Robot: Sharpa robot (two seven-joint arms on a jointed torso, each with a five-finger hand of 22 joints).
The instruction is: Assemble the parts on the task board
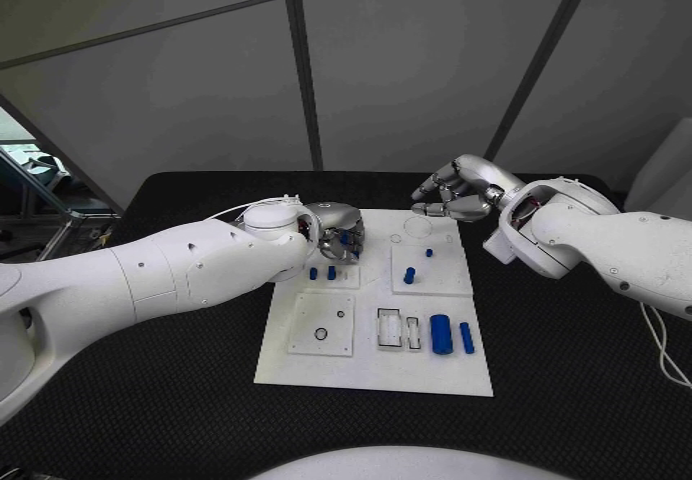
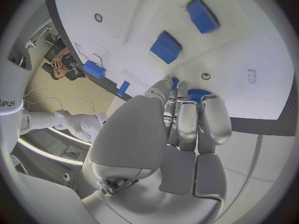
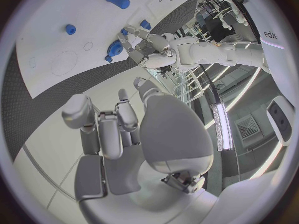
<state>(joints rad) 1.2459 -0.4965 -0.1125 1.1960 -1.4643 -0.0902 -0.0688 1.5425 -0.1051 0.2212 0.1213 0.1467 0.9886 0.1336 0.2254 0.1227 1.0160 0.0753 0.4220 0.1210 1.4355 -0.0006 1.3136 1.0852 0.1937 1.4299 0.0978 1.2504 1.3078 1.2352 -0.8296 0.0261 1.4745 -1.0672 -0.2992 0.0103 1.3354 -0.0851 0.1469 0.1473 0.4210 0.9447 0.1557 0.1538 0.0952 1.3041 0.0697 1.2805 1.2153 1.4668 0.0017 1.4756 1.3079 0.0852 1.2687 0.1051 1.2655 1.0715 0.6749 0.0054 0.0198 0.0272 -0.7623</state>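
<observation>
Board (image 1: 378, 372): white, mid-frame on black bench (image 1: 159, 400).
Left hand (image 1: 338, 232): fingers curled around a blue part (image 2: 198, 93).
Right hand (image 1: 456, 196): curled, empty, above board's upper edge.

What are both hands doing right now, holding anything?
Left hand: fingers closed around a ribbed blue part on the task board.
Right hand: fingers curled, holding nothing.

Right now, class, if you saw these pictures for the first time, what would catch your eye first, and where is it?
First, the white task board in the middle of the black table, dotted with small blue parts. Next, the left hand low over the board's far left corner, its fingers closing round a ridged blue piece. The right hand hovers at the board's far edge, fingers curled in, holding nothing.
</observation>
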